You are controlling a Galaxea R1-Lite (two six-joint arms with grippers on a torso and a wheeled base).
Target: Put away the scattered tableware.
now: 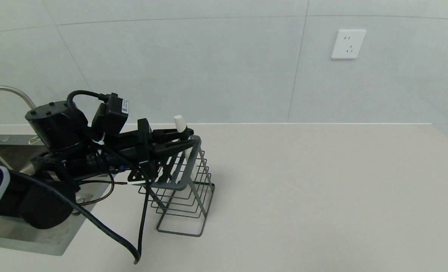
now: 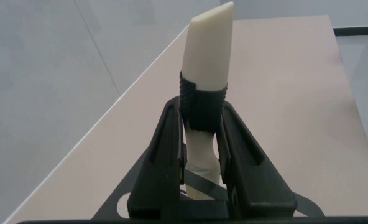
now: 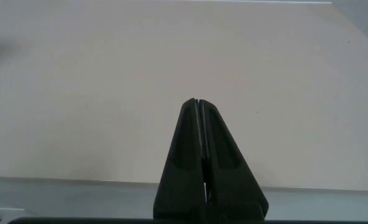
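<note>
Left gripper clamps a white handle — its lower end hidden.

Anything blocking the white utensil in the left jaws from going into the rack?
Nothing visible does. The left gripper holds the utensil upright, directly at the top of the rack. Its lower end is hidden behind the jaws and wires, so I cannot tell how far in it is.

1. The lower end of the white utensil hides behind the fingers of the left gripper, left of centre; its type is unclear.
2. The sink, lower left, is cut by the frame edge.
</note>
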